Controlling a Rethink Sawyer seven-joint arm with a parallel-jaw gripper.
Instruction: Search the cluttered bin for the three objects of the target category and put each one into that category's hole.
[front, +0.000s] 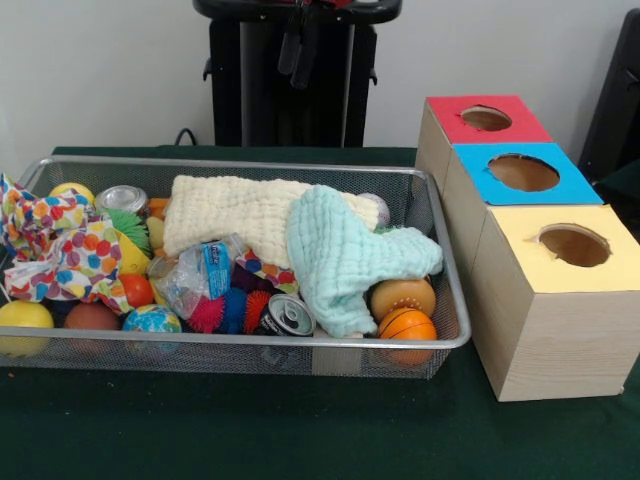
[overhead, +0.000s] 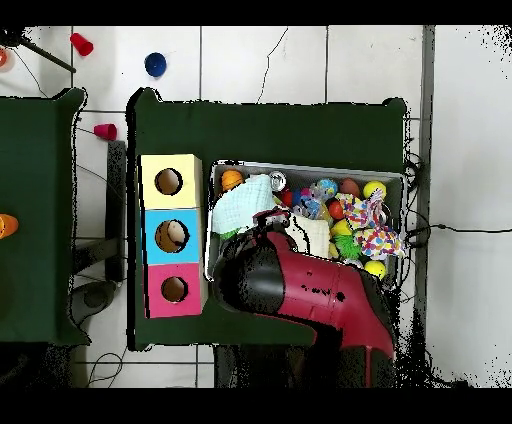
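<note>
Balls (front: 404, 311), cans (front: 287, 316) and cloths (front: 352, 256) fill the bin (front: 240, 350). Three boxes (front: 556, 300) with holes sit beside it. Gripper (front: 300, 45) hangs above the bin; I cannot tell its jaws.

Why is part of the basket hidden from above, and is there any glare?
Overhead view: the red arm hangs over the basket and covers much of its lower edge in the picture. Front view: the light is even and the shadows soft; only the silver can lid shines brightly.

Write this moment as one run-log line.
hand: raised, state unclear | mesh bin: cluttered | blue box: ball inside | cloths: covering items
</note>
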